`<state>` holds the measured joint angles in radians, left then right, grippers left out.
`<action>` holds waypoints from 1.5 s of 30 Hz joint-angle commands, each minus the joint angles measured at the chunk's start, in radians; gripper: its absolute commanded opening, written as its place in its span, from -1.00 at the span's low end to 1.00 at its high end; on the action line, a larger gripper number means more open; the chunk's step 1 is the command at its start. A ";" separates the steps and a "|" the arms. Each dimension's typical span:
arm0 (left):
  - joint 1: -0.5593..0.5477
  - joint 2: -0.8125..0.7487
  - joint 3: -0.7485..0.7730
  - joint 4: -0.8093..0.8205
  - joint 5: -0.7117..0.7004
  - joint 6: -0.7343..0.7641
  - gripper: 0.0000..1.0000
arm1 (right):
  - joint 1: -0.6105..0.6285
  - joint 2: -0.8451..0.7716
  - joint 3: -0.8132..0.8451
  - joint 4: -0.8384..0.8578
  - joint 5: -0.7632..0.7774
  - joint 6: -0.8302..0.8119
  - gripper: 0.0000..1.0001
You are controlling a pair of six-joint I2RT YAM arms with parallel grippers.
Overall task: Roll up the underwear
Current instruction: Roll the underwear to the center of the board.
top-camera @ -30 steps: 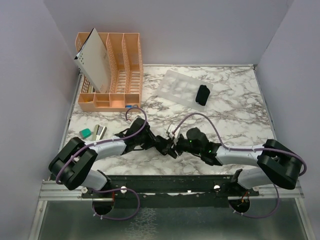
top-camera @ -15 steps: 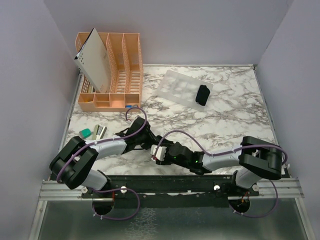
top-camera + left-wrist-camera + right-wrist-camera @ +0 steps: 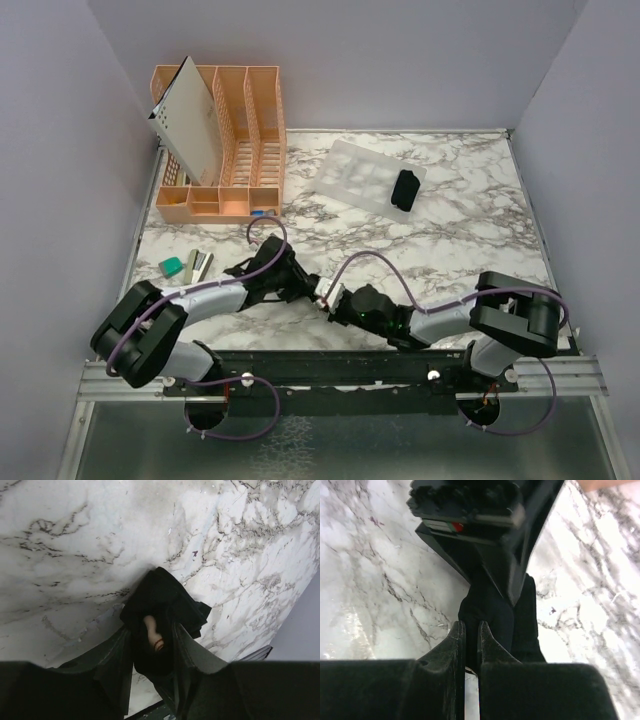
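Observation:
One underwear (image 3: 167,592) is a crumpled black cloth on the marble near the table's front, and it also shows in the right wrist view (image 3: 492,610). A tan patch with red stitching shows in its folds. My left gripper (image 3: 152,630) is partly open around one end of it. My right gripper (image 3: 470,630) is shut on a fold of the other end, facing the left one. In the top view the two grippers (image 3: 303,284) (image 3: 330,300) meet tip to tip and mostly hide the cloth. A second underwear (image 3: 405,190), a small black roll, lies at the back.
The black roll lies on a translucent tray (image 3: 350,175). A peach organiser rack (image 3: 235,140) with a white board (image 3: 190,120) leaning in it stands at the back left. A green item (image 3: 172,265) and a grey item (image 3: 201,264) lie at the left. Purple walls close in the sides.
My right gripper has come down a little and turned slightly. The left gripper has stayed almost still with the cloth.

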<state>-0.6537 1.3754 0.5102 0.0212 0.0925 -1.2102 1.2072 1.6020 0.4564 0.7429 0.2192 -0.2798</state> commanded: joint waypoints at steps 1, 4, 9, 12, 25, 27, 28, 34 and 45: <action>0.043 -0.059 -0.030 -0.129 0.003 0.040 -0.03 | -0.092 -0.009 -0.106 0.028 -0.172 0.232 -0.96; 0.051 -0.111 -0.048 -0.107 -0.001 0.055 0.22 | -0.168 -0.007 -0.137 0.124 -0.367 0.355 -0.96; 0.052 -0.212 -0.116 0.047 0.033 0.103 0.57 | -0.285 0.091 -0.141 0.240 -0.579 0.534 -0.95; 0.051 -0.248 -0.142 0.102 0.056 0.123 0.66 | -0.367 0.164 -0.178 0.399 -0.698 0.638 -0.95; 0.004 -0.080 -0.123 0.175 0.073 0.107 0.69 | -0.480 0.418 -0.202 0.728 -0.809 0.871 -0.89; 0.003 -0.057 -0.123 0.164 0.057 0.098 0.66 | -0.495 0.447 -0.221 0.792 -0.813 0.896 -0.88; 0.002 -0.048 -0.124 0.165 0.048 0.092 0.64 | -0.498 0.458 -0.229 0.818 -0.815 0.905 -0.87; -0.001 0.025 -0.091 0.161 0.040 0.136 0.11 | -0.503 0.465 -0.228 0.817 -0.823 0.901 -0.74; -0.002 0.020 -0.055 0.127 0.063 0.145 -0.64 | -0.503 0.197 -0.232 0.620 -0.888 0.707 0.08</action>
<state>-0.6502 1.4086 0.4393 0.2584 0.1757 -1.0908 0.6998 1.9034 0.2527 1.5215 -0.6006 0.5819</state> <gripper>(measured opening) 0.308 0.516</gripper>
